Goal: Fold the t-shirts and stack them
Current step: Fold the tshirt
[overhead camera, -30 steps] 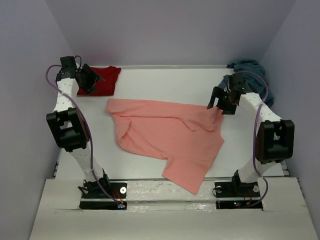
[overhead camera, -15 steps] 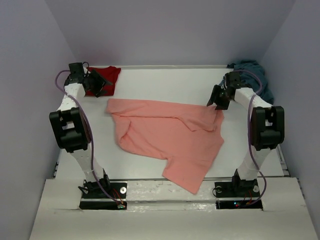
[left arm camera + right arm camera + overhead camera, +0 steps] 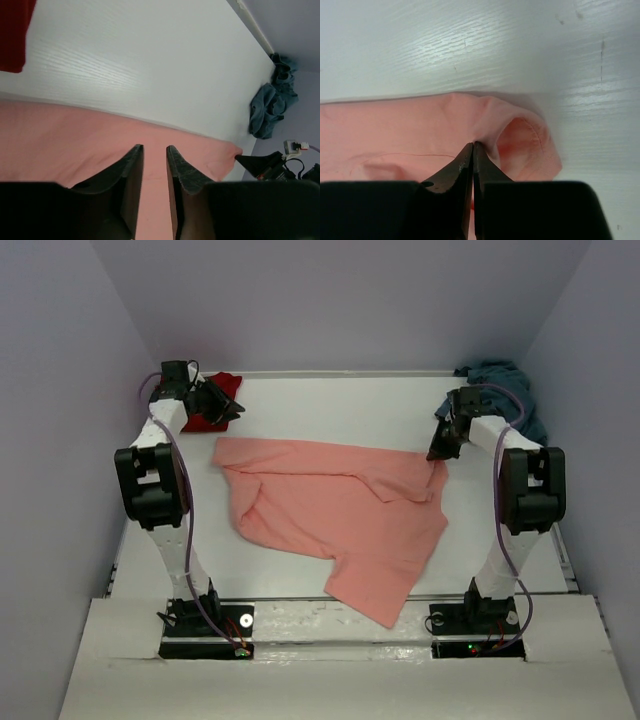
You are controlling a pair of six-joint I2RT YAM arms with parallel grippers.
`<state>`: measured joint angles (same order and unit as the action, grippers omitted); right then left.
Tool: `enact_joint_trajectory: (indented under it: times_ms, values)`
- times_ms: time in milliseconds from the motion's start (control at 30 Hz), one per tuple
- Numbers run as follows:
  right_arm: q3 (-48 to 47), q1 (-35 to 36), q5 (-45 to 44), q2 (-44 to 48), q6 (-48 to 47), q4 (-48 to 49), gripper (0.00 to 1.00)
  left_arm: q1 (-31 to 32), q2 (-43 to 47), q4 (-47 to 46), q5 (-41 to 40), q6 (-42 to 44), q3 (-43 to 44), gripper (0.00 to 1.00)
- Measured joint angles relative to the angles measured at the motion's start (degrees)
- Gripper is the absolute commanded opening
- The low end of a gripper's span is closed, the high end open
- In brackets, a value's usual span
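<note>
The right gripper (image 3: pixel 473 146) is pinched almost closed on a raised fold of the pink shirt (image 3: pixel 410 125), at its far right corner. The left gripper (image 3: pixel 154 147) is moving, narrowly parted, high above the table, short of the same shirt's far left edge. Cloth shows through the gap, but the gripper does not touch it. Out from both, the pink shirt spreads rumpled and unfolded toward the arm bases. Just beyond the left gripper lies the red shirt (image 3: pixel 225 390), partly hidden by the arm. Beyond the right gripper, the blue shirt (image 3: pixel 497 374) sits in a crumpled heap. Nothing is stacked, so most of the work seems left.
</note>
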<state>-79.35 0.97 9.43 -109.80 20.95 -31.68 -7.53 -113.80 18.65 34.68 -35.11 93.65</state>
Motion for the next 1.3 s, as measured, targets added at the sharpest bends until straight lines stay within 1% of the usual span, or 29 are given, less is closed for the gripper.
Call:
enact_joint_trajectory:
  times_ms: [100,133,200,233,267,467,633,900,1167,1300]
  values:
    - [0.0,-0.2,-0.5,-0.5,0.0,0.0,0.01,1.6,-3.1,0.6,0.9,0.5,1.4,0.21]
    - [0.0,-0.2,-0.7,-0.9,0.0,0.0,0.00,2.4,-4.8,1.2,1.3,0.6,2.2,0.16]
    - [0.0,-0.2,-1.0,-1.4,0.0,-0.2,0.00,3.5,-7.1,2.8,1.5,0.9,3.6,0.09]
    - [0.0,-0.2,-1.1,-1.6,0.0,-0.4,0.00,3.9,-7.9,3.5,1.5,1.2,4.2,0.03]
    - [0.0,-0.2,-1.3,-1.7,-0.1,-0.5,0.00,4.5,-9.4,4.8,1.5,1.6,5.5,0.00]
    - [0.0,-0.2,-1.8,-2.6,-0.2,-1.0,0.00,6.8,-15.6,12.6,0.1,4.3,13.7,0.00]
    - [-0.1,-0.2,-2.0,-2.9,-0.2,-1.2,0.00,7.1,-16.3,17.0,-1.0,6.3,15.1,0.00]
    - [-0.9,-0.2,-2.0,-4.0,-0.2,-1.7,0.00,7.1,-16.3,20.6,-1.5,8.7,14.7,0.00]
    - [-5.6,-0.2,-2.8,-7.2,-0.2,-4.1,0.00,7.1,-16.1,21.1,-3.4,9.6,8.4,0.00]
    - [-8.5,-0.2,-3.6,-9.2,-0.2,-5.5,0.00,7.1,-16.2,21.5,-4.3,9.8,8.2,0.00]
